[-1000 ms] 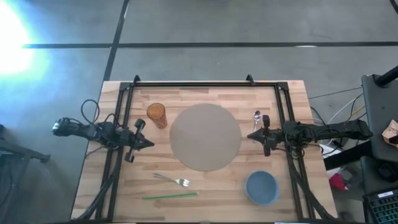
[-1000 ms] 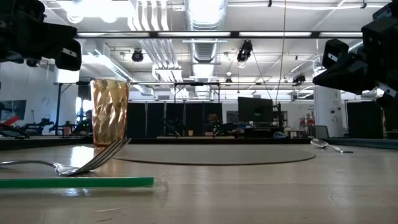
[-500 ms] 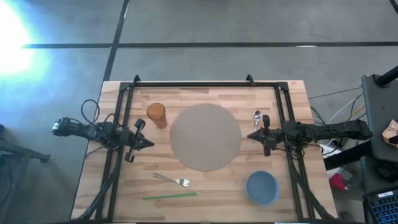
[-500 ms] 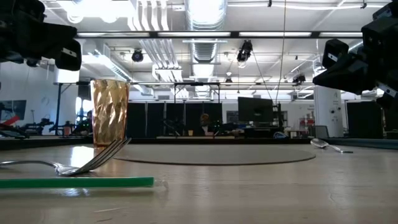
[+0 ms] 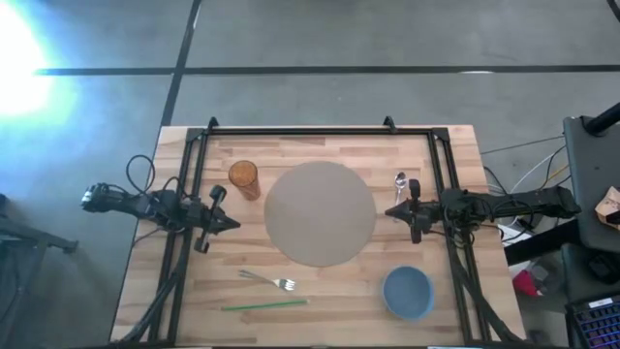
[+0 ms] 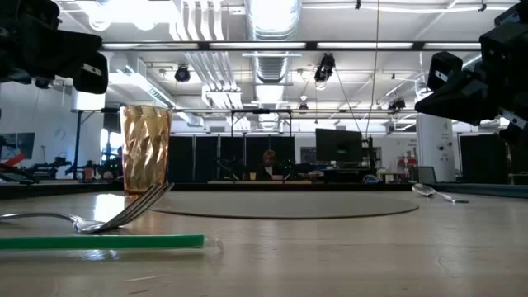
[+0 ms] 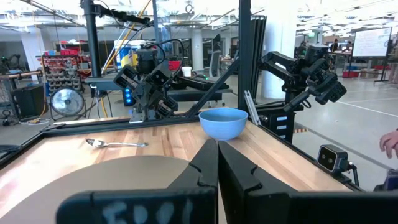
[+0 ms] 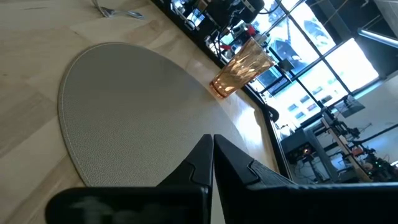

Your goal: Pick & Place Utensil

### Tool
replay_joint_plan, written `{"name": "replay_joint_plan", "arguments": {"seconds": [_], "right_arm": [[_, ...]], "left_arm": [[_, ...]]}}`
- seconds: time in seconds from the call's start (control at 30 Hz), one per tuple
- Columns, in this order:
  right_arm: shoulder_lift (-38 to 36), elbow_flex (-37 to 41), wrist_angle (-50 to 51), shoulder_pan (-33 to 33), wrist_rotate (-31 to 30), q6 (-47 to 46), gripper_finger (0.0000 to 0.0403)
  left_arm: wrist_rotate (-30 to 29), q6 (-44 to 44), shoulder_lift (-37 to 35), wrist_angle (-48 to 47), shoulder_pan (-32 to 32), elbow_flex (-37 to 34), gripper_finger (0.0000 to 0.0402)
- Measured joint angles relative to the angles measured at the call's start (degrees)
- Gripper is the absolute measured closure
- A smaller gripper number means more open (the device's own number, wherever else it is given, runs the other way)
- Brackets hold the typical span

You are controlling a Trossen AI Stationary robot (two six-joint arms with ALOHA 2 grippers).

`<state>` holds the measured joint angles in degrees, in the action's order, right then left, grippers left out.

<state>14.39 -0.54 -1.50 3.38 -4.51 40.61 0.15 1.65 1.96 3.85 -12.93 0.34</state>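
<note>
high view: both arms wait at the tabletop (image 5: 320, 281) edges, jaws clenched on nothing. fork (image 5: 268, 281) lies near the green straw (image 5: 263, 304), untouched. advise left gripper (image 5: 231, 223) open fully before descending on its handle.

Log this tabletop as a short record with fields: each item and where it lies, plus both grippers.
placemat: round, grey, centre of the wooden table
tumbler: amber, upright, beside the placemat on the left arm's side
spoon: beside the placemat on the right arm's side, next to the right gripper
fork: on bare wood near the straw
straw: green, lying flat
bowl: blue, upright, off the placemat
left gripper: shut, empty, at the placemat's edge
right gripper: shut, empty, at the opposite edge
</note>
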Motion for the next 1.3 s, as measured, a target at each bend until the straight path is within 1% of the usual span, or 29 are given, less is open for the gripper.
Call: {"name": "replay_joint_plan", "arguments": {"seconds": [0.6,0.77,0.87,1.17,1.3], "right_arm": [[0.01,0.00,0.00,-0.01,0.00,-0.10,0.0394],[0.02,0.00,0.00,-0.02,0.02,-0.06,0.0394],[0.02,0.00,0.00,0.00,0.01,-0.10,0.0394],[0.02,0.00,0.00,-0.01,0.01,-0.04,0.0394],[0.00,0.00,0.00,-0.02,0.00,-0.06,0.0394]], "left_arm": [[-0.01,-0.52,0.01,0.01,0.07,0.00,0.0399],[-0.15,2.37,0.02,0.46,0.07,0.00,0.0399],[-1.15,2.56,0.01,2.16,0.06,0.00,0.0399],[-1.26,2.67,0.02,5.88,0.04,0.00,0.0399],[-2.24,1.90,0.02,9.60,0.04,0.00,0.0399]]}}
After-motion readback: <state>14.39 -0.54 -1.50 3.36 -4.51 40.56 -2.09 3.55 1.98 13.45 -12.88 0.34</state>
